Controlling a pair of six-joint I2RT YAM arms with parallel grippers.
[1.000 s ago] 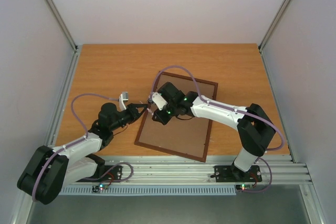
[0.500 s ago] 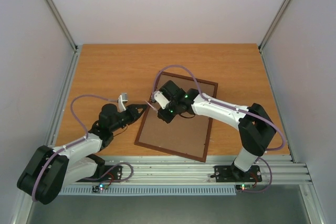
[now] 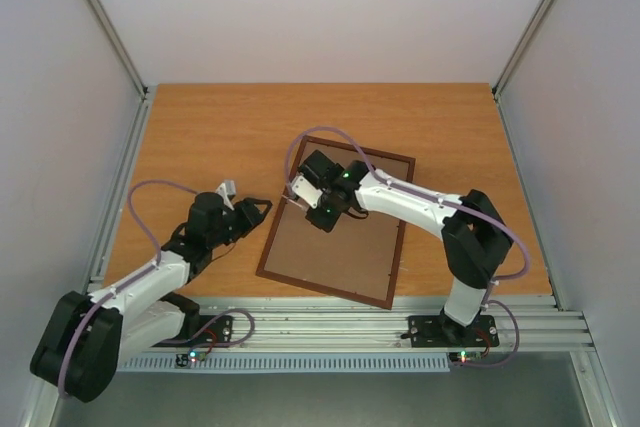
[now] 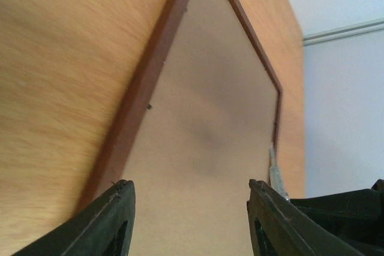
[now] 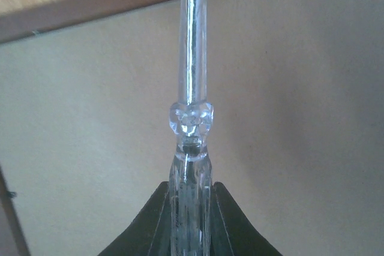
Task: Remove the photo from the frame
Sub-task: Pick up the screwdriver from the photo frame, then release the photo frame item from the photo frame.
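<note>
The frame (image 3: 268, 243) lies face down mid-table, its brown hardboard back (image 3: 335, 252) upward, so the photo is hidden. My left gripper (image 3: 261, 207) hovers just off the frame's left rim (image 4: 138, 100), open with nothing between its fingers (image 4: 191, 187). My right gripper (image 3: 305, 202) is over the upper left part of the back, shut on a clear-handled screwdriver (image 5: 192, 88). The metal shaft points at the dark rim (image 5: 120, 4). The shaft (image 4: 273, 169) also shows in the left wrist view.
Small metal tabs (image 4: 148, 107) sit along the inside of the rim. Orange wooden tabletop (image 3: 200, 137) surrounds the frame, with grey walls on three sides. A metal rail (image 3: 330, 322) runs along the near edge by the arm bases.
My left gripper has gone from shut to open and drawn back a little to the left, away from the rim. The right gripper shifted slightly, still holding the screwdriver.
</note>
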